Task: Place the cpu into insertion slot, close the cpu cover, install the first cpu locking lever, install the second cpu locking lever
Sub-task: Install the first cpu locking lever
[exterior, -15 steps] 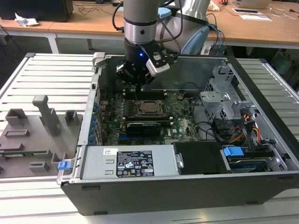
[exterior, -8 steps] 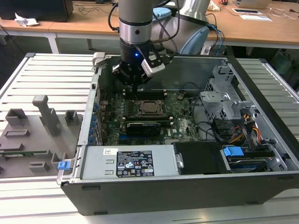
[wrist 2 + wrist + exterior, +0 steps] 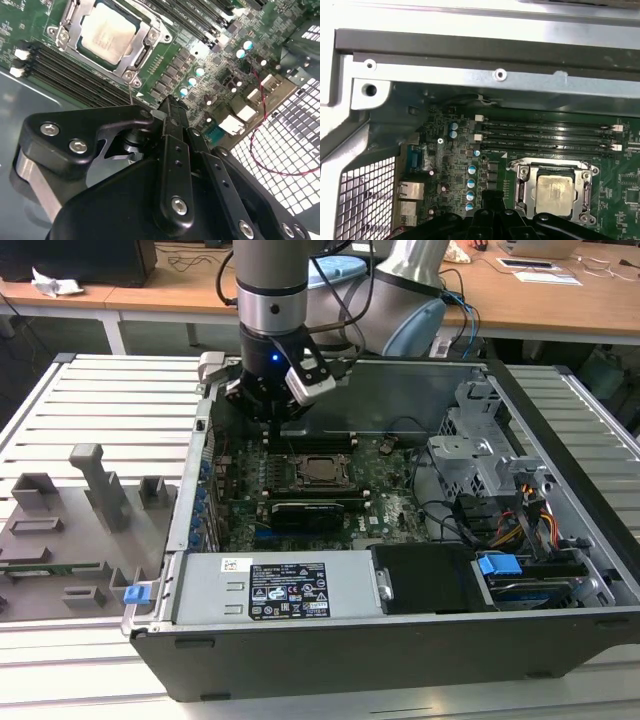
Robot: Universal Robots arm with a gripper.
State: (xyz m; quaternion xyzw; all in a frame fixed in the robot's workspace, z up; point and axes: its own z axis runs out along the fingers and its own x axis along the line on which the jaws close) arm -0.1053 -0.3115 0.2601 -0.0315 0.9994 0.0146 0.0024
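Black claw (image 3: 172, 103) — closed, empty — above green board (image 3: 30, 20), apart from cpu (image 3: 107, 32) in insertion slot (image 3: 128, 64)

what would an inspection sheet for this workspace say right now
surface: grey slatted table carrying an open computer case
job's things: chip seated in the socket, cover lying flat around it
clutter: grey plastic holders and a blue clip on the table, exterior view's left
grippers: gripper hovers over the circuit board, beside the socket
cables: coloured wires inside the case, exterior view's right; red wire by the vent grid
surroundings: wooden desks behind
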